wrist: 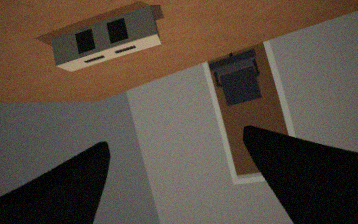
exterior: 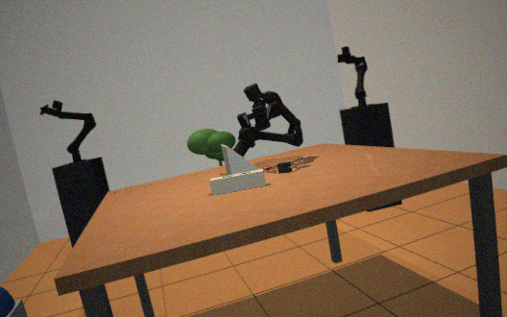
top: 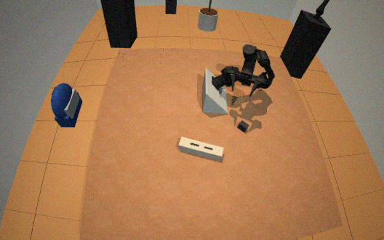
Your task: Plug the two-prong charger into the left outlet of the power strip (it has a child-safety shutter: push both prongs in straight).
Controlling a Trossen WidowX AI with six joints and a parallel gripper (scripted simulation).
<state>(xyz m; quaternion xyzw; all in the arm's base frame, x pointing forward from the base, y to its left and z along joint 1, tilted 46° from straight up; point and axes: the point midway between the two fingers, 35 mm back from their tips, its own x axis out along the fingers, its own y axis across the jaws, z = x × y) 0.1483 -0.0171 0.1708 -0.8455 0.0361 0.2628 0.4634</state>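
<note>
The cream power strip (top: 216, 151) (exterior: 237, 183) (wrist: 145, 43) lies on the table, its slotted face up; in the wrist view it is at upper left. Its left outlet (top: 194, 145) shows as dark slots in the top view. The small dark charger (top: 243, 126) (exterior: 285, 167) lies on the table, to the right of the strip and farther back. It is not in the wrist view, and its prongs are too small to make out. My gripper (top: 241, 93) (wrist: 177, 141) is open and empty, raised above the table, behind the charger in the top view.
A grey wedge (top: 213, 100) (exterior: 235, 163) stands behind the strip, close beside my arm; whether they touch is unclear. Off the table are dark pedestals (top: 121, 25) (exterior: 368, 125), a potted plant (top: 208, 22) and a blue rounded object (top: 62, 101). The wrist view also shows a framed panel (wrist: 245, 117).
</note>
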